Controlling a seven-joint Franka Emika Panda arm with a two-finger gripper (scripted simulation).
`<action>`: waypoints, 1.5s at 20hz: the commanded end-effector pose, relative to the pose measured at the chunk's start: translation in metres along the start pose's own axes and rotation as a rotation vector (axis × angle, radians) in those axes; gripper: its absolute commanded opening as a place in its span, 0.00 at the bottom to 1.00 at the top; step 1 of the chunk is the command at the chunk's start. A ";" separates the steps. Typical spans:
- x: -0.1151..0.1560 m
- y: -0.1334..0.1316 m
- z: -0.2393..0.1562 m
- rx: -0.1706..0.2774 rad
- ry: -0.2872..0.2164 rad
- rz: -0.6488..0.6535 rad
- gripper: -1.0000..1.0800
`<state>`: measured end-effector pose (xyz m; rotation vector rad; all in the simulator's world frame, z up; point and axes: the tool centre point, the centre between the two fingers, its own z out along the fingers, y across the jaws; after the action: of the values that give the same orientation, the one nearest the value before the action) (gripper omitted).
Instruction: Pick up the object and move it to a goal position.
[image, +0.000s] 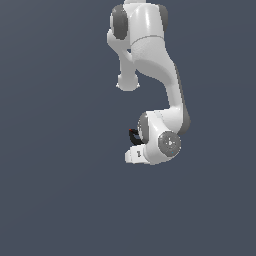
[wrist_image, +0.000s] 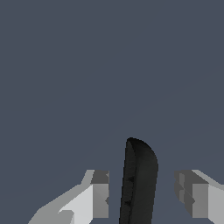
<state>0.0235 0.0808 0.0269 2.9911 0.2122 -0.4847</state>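
wrist view puts the clamp (wrist_image: 139, 181) squarely between the two fingers (wrist_image: 99, 192) of the hand (wrist_image: 146, 194), so the relation the coming move turns on is already set: the clamp lies in the gap, not off to either side. its long axis runs straight out along the fingers' reach, with the rounded end pointing away from the wrist and the rest passing back under the palm, out of frame. a strip of grey background shows on each side between the clamp and the inner face of each finger, wider on one side than the other, so the hand is spread apart and touches nothing; it straddles the clamp without gripping it. the clamp is narrower than the gap, so my judgement is that the fingers only need to close across its short width, and that it may slide a little toward the nearer finger as they do.

as for looks, the clamp appears as a slim, matte black body with a smooth domed end and a faint ridge along one flank. no handles can be made out from this angle.

in the exterior view the arm folds down over the spot and hides most of it; only a small dark curl with a red tip (image: 133, 135) peeks out just beside the wrist.
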 end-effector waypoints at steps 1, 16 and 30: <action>0.000 0.000 0.005 0.000 0.000 0.000 0.62; 0.000 0.001 0.004 0.000 0.006 -0.003 0.00; 0.011 0.032 -0.055 0.014 0.208 -0.093 0.00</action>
<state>0.0498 0.0619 0.0662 3.0470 0.3440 -0.2374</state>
